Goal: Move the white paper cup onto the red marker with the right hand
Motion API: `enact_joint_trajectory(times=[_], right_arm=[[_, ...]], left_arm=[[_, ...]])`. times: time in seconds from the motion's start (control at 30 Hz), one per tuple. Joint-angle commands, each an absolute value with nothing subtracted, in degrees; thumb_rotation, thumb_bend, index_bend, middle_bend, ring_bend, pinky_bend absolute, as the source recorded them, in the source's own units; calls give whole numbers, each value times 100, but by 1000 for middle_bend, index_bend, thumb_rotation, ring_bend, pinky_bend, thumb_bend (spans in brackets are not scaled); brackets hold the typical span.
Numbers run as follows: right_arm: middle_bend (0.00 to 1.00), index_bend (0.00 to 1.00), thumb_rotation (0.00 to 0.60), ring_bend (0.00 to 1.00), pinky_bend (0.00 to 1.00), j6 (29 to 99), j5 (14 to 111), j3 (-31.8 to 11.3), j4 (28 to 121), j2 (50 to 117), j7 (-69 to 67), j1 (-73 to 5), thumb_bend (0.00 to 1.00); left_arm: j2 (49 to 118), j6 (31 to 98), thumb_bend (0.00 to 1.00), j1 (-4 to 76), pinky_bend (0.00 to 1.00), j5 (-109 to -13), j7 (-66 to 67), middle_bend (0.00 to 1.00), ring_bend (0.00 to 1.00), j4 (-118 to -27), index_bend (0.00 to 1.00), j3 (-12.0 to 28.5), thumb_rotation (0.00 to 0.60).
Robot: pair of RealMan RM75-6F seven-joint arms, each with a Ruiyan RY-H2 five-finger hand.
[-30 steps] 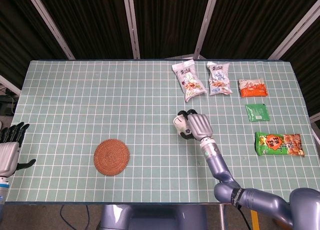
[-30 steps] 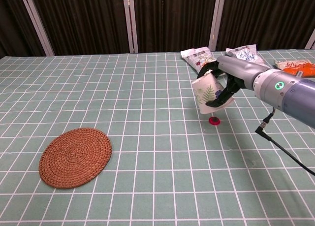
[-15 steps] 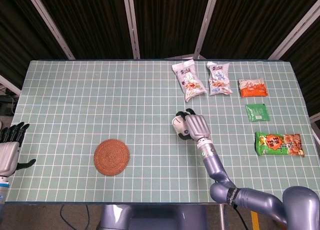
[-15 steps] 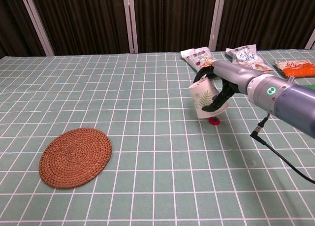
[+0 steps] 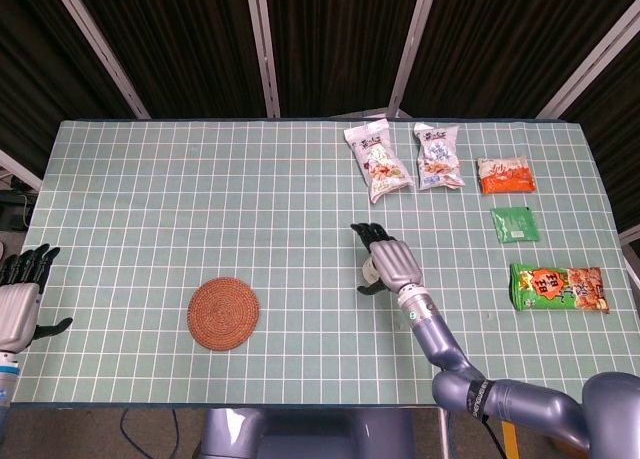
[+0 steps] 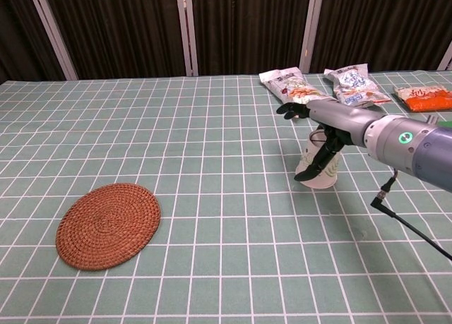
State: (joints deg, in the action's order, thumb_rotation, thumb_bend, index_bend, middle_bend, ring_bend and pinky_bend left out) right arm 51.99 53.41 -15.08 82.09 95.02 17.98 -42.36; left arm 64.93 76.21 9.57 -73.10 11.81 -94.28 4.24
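Chest view gives me the clearest read: my right hand (image 6: 326, 137) has its fingers spread apart over the white paper cup (image 6: 318, 170), with the thumb reaching down along the cup's near side. I cannot tell whether any finger touches the cup, but nothing clamps it. The cup stands on the table (image 6: 212, 253) just under the palm, and the red marker does not show anywhere around it — I judge it is covered by the cup, though I cannot confirm that from either camera. From the head view the right hand (image 5: 392, 262) hides most of the cup (image 5: 370, 271); only a pale sliver shows at the hand's left edge.

Beyond the fingertips lie two white snack bags (image 5: 378, 162). Off to the hand's right sit an orange packet (image 5: 505, 175), a small green packet (image 5: 513, 223) and a green snack bag (image 5: 558, 288). Well away on the other side lies a woven coaster (image 6: 108, 224). My left hand (image 5: 18, 299) hangs open at the table's far left edge, holding nothing.

By my judgement the placement is essentially done — what remains is lifting the right hand clear without tipping the cup.
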Motion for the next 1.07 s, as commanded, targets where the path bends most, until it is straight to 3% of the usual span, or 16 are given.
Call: enact_joint_trajectory(times=[0.03, 0.37, 0.6, 0.8, 1.07], right_arm=[[10, 12, 600, 0, 222, 5249, 5410, -1437, 8387, 9402, 1791, -4195, 23], [0, 0, 600, 0, 10, 5940, 6420, -1264, 9285, 8629, 1345, -3766, 0], [0, 0, 600, 0, 0, 7072, 7844, -867, 9494, 7578, 857, -3055, 0], [0, 0, 600, 0, 0, 7837, 8476, -447, 9285, 6883, 658, -2419, 0], [0, 0, 600, 0, 0, 8447, 8672, -202, 8851, 6654, 640, -1813, 0]], left_arm=[[6493, 7626, 0, 957, 0, -7314, 1192, 0, 0, -9435, 0, 421, 600], [6415, 7740, 0, 917, 0, -7488, 1095, 0, 0, -9549, 0, 383, 600], [6324, 8026, 0, 826, 0, -7799, 997, 0, 0, -9662, 0, 346, 600], [6365, 8409, 0, 720, 0, -8028, 1021, 0, 0, -9582, 0, 374, 600], [6348, 8688, 0, 609, 0, -8205, 791, 0, 0, -9509, 0, 403, 600]])
